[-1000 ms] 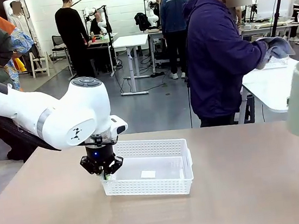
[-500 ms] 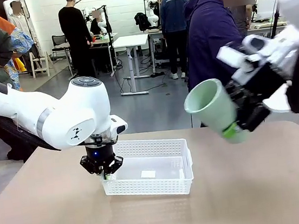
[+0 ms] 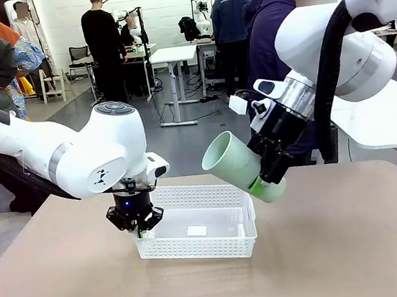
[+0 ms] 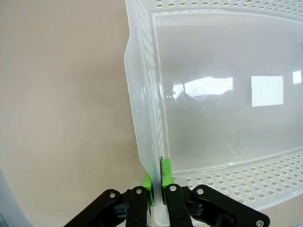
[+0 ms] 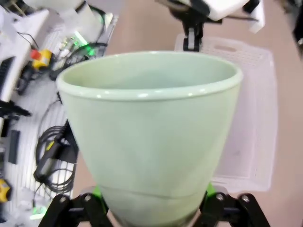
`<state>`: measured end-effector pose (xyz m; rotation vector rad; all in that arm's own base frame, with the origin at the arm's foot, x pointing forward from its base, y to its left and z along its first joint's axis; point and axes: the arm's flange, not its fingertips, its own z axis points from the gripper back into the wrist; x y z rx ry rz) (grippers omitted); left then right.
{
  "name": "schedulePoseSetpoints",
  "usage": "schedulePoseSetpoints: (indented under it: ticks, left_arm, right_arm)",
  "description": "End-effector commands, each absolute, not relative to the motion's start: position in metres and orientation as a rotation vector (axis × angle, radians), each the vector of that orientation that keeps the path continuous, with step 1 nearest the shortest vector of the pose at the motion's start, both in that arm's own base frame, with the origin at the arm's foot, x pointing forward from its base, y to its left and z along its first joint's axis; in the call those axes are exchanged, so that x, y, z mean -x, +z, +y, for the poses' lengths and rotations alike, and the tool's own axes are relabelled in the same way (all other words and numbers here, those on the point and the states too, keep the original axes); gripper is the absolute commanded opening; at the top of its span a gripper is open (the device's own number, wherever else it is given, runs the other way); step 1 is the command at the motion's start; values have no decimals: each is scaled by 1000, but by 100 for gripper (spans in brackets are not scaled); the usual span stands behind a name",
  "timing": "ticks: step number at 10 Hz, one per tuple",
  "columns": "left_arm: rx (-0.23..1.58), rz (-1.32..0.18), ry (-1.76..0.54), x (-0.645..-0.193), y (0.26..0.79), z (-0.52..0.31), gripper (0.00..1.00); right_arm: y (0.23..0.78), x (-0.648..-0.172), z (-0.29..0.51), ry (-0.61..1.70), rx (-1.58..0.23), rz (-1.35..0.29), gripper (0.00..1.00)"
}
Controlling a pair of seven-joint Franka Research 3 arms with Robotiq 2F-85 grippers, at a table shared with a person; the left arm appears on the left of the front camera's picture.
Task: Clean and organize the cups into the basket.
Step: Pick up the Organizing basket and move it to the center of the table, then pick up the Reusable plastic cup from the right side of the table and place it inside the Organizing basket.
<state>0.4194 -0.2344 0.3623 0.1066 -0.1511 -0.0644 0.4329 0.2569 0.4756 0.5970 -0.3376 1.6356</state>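
carrying the pale mint green tapered cup (image 3: 230, 159), the right hand (image 3: 266, 181) pinches it round the base and holds it tilted in the air, mouth towards ten o'clock, by the two o'clock corner of the shallow white lattice-sided plastic basket (image 3: 197, 251) on the tan tabletop (image 3: 341, 247). the left hand (image 3: 137, 225) is pressed together on the basket's wall at its eight o'clock corner. next, i judge, the cup needs lowering onto the basket's floor before the right hand spreads.
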Motion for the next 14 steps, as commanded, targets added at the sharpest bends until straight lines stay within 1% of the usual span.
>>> schedulePoseSetpoints:
  ticks: [1, 5, 6, 8, 9, 11, 14]
  left_arm:
    - [-114, -153, -78, -419, 360, -234, 0]
    - [-114, -153, -78, -419, 360, -234, 0]
    - [-114, -153, -78, -419, 360, -234, 0]
    - [-114, -153, -78, -419, 360, -234, 0]
    - [-114, -153, -78, -419, 360, -234, 0]
    - [-114, -153, -78, -419, 360, -234, 0]
    - [-114, -153, -78, -419, 360, -234, 0]
  right_arm:
    - [478, -427, 242, 1635, -586, -339, 81]
    - [478, -433, 245, 1620, -594, -345, 81]
    - [478, -435, 266, 1626, -539, -322, 81]
    - [475, -446, 308, 1573, -464, -339, 81]
    - [468, -450, 320, 1566, -460, -366, 81]
    - [452, -457, 336, 1578, -458, -366, 81]
    - [432, -466, 341, 1610, -493, -411, 81]
